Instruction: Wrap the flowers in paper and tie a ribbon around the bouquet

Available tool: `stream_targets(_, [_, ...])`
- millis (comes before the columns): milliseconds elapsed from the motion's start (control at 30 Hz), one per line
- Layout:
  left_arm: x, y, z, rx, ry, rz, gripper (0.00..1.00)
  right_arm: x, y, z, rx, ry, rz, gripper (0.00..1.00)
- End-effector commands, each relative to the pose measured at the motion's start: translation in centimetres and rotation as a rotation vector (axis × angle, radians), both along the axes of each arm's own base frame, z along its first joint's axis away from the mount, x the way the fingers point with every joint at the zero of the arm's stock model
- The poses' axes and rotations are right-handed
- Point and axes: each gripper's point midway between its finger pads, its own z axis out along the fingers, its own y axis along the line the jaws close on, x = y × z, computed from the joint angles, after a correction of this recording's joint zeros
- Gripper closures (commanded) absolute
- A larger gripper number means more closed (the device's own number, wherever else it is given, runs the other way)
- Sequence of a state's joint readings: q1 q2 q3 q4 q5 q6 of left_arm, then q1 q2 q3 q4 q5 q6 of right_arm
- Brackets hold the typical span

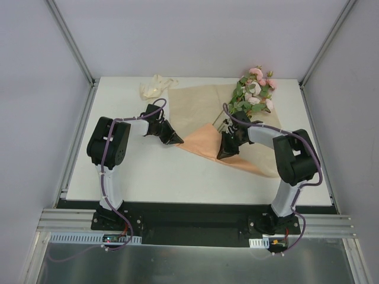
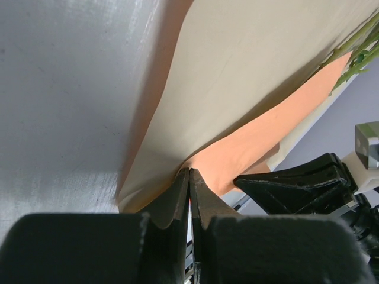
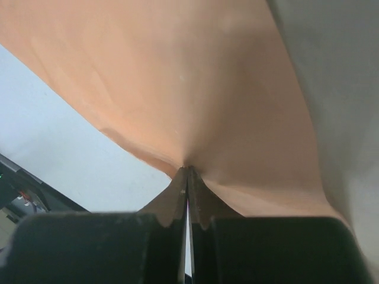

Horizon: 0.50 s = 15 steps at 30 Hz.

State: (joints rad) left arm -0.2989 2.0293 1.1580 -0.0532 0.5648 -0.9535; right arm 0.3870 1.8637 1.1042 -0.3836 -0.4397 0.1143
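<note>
The paper (image 1: pixel 201 106) lies spread on the table, tan face up, with a peach-orange flap (image 1: pixel 204 141) turned over at its near edge. The flowers (image 1: pixel 256 89), pink with green leaves, rest on its far right corner; no bouquet shows. The cream ribbon (image 1: pixel 155 87) lies bunched at the back left. My left gripper (image 1: pixel 176 140) is shut on the paper's near left edge, where the tan paper (image 2: pixel 237 77) meets the left gripper (image 2: pixel 189 171). My right gripper (image 1: pixel 225 154) is shut on the orange flap; the orange paper (image 3: pixel 177 77) puckers at the right gripper (image 3: pixel 188 168).
The white table (image 1: pixel 118 177) has metal frame posts at its back corners and grey walls around it. In the left wrist view the right gripper's black fingers (image 2: pixel 296 183) sit close by, and green stems (image 2: pixel 355 53) show at the upper right.
</note>
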Motion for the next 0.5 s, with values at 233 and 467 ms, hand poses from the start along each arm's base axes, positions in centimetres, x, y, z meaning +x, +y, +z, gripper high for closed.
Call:
stream_targets(233, [-2.7,2.9,-4.5,0.162,0.152,0.024,1.00,-3.6,-7.8,0.0,-0.175,-0.007,-0.176,0.99])
stream_targets(467, [-2.8,2.9,-4.6,0.163,0.154,0.023,1.00,-6.0,-10.7,-0.5,-0.222,0.067,-0.353,0.99])
